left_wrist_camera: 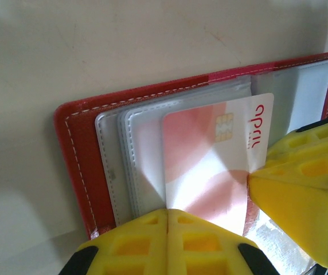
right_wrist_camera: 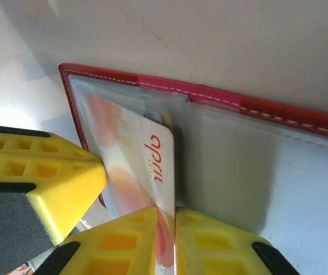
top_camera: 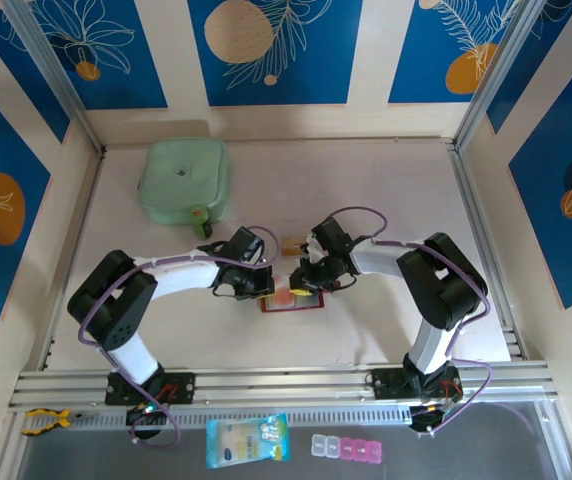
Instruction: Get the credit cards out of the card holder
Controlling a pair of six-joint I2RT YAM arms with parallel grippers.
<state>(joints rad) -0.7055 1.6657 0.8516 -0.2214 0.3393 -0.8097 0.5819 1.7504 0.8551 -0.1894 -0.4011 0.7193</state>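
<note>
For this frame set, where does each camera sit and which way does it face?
Top external: fixed above and behind the bases, looking down at the pale table; both arms whole, left gripper and right gripper meeting over the red stitched folding card holder.
Left wrist: on the left arm, looking along its shut yellow jaws at the pink-and-white chip card; the right arm's finger at right.
Right wrist: opposite direction, its jaws closing on that card.
Shared: both wrist views show card and holder.
</note>
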